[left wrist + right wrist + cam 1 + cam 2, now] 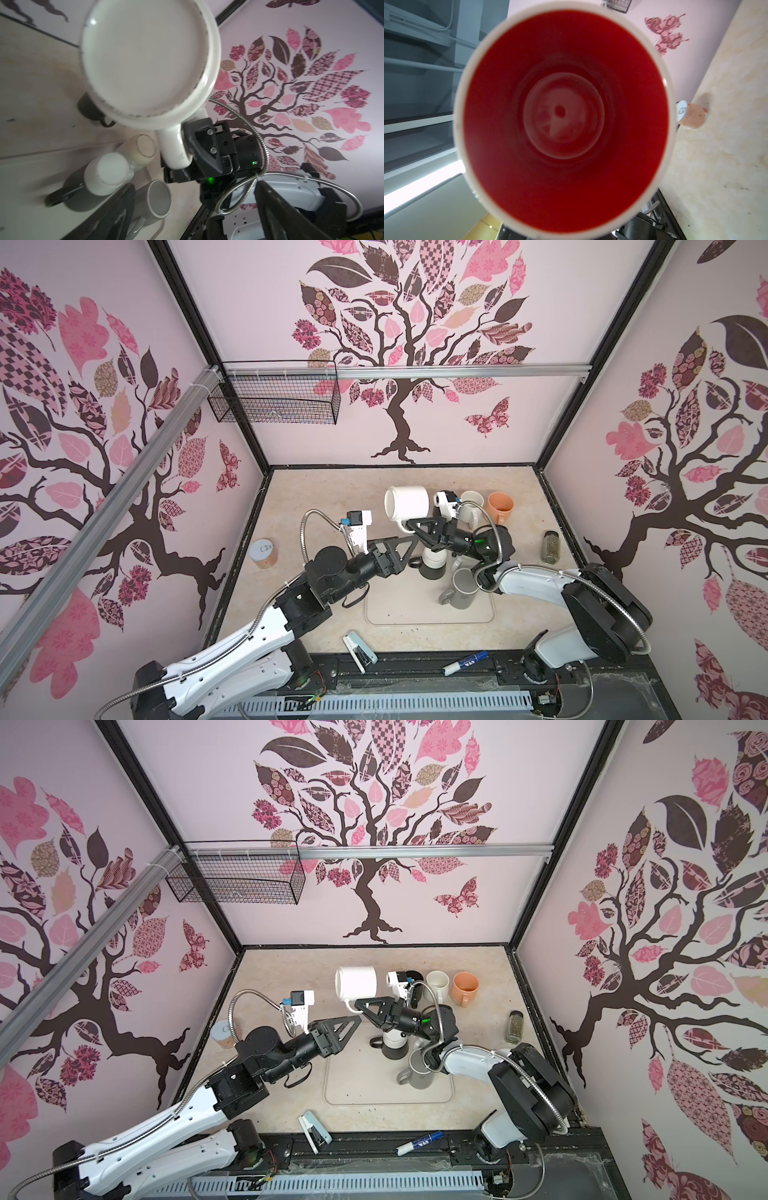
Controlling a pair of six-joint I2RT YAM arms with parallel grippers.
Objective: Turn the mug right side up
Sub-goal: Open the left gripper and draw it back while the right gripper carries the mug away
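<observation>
The white mug (407,502) hangs in the air on its side, above the back middle of the table in both top views. My right gripper (406,526) is shut on the mug's handle (172,149). In the left wrist view its flat base (145,62) faces the camera. Its red inside (562,124) fills the right wrist view and hides my right jaws there. My left gripper (405,545) sits just below and left of the handle, open and holding nothing; in its wrist view the fingers (116,212) stand wide apart, clear of the mug.
Under the arms stand a dark mug with a white base up (432,562) and a grey mug (463,587). A cream mug (471,506) and an orange mug (500,506) stand behind. A spice jar (551,546), a can (264,553), a stapler (359,651) and a marker (464,663) lie around.
</observation>
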